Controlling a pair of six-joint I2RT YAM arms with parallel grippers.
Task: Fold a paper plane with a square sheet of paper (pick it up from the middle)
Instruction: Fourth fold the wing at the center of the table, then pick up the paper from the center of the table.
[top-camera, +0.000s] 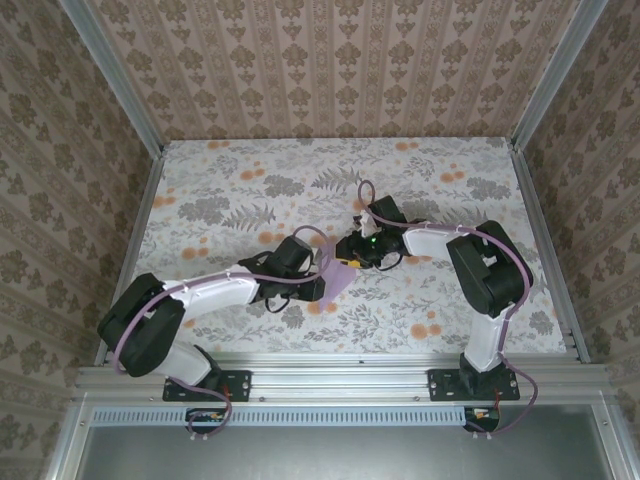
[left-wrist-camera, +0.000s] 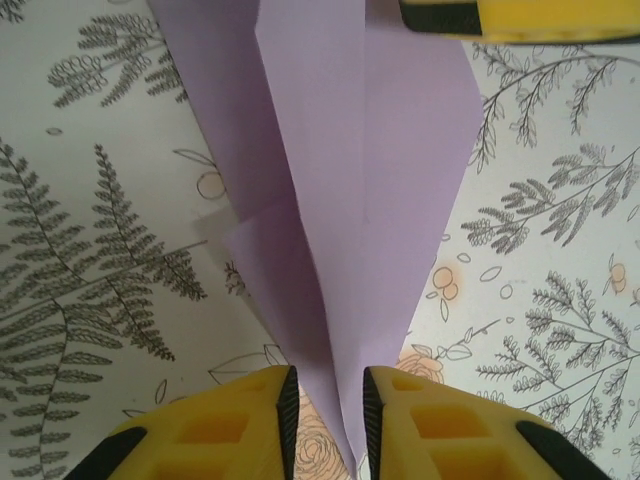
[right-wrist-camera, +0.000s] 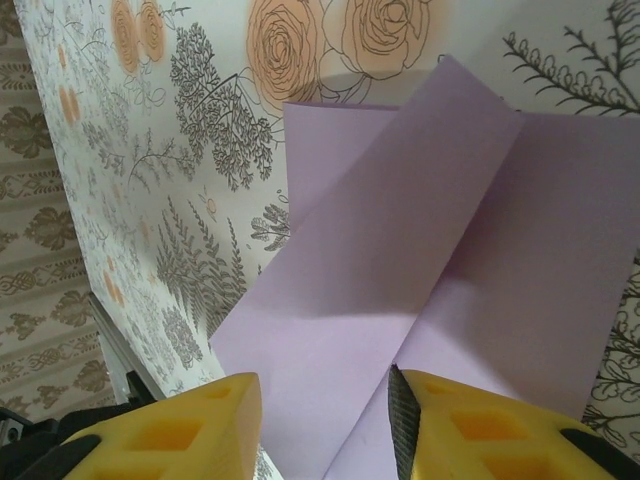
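The paper plane (left-wrist-camera: 360, 200) lies lengthwise straight out from the left gripper (left-wrist-camera: 327, 405), its tip loose between barely parted fingers; the right gripper (right-wrist-camera: 325, 400) straddles the far end, wider open.

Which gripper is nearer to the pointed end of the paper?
Left. The left gripper straddles the pointed end of the paper; the right gripper straddles its wide end.

Grey-and-orange floral tabletop (top-camera: 240, 180)
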